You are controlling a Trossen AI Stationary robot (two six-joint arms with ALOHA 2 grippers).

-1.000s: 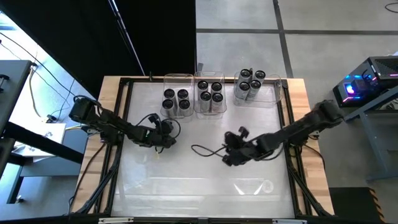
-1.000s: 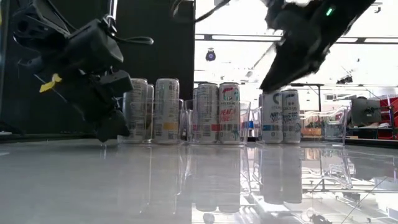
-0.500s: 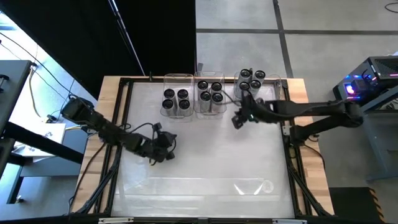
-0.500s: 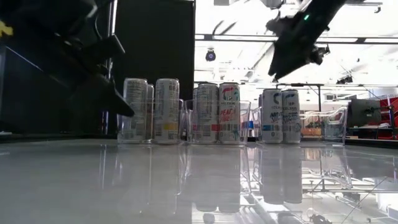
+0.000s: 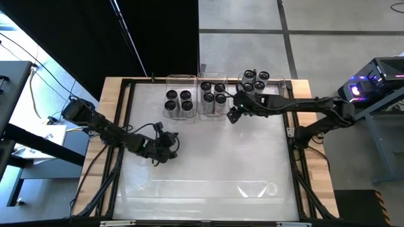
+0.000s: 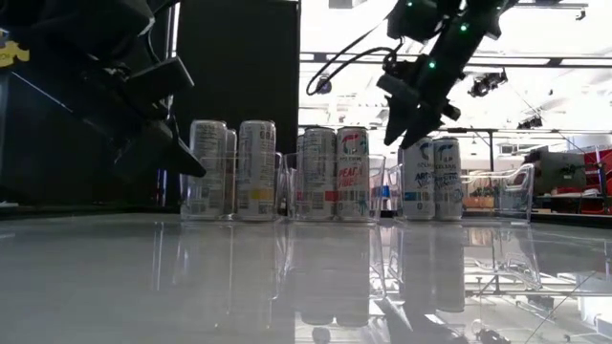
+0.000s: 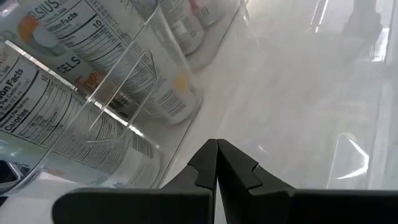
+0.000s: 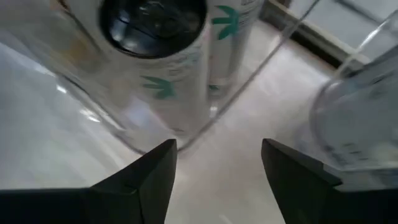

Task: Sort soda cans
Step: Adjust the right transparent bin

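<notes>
Right gripper (image 5: pixel 233 115): fingers (image 8: pixel 148 180) spread apart, nothing between them. In the right wrist view a soda can (image 8: pixel 163 59) with a dark round top stands just beyond the gap, behind the wall of a clear tray (image 8: pixel 273 59); no finger touches it. In the high view this gripper sits at upper centre of the frame, between the middle and right trays and just in front of them. In the low view it hangs above the counter (image 5: pixel 208 157) at upper right, over the cans there, apart from them.

Left gripper (image 5: pixel 165 148): fingers (image 7: pixel 233 165) pressed together, holding nothing. In the high view it lies at centre left of the frame, well apart from the cans. In the left wrist view a clear tray wall (image 7: pixel 134 87) and labelled cans (image 7: pixel 81 46) stand past the fingertips, not touching them.

Soda cans (image 5: pixel 178 101): all stand upright along the top edge of the counter in the high view, in three clusters: four in the left tray (image 5: pixel 180 79), four in the middle tray (image 5: pixel 213 94), and four at the right (image 5: pixel 254 82) in the third tray (image 5: pixel 278 96). The low view shows them in a row across mid-frame (image 6: pixel 256 170).
</notes>
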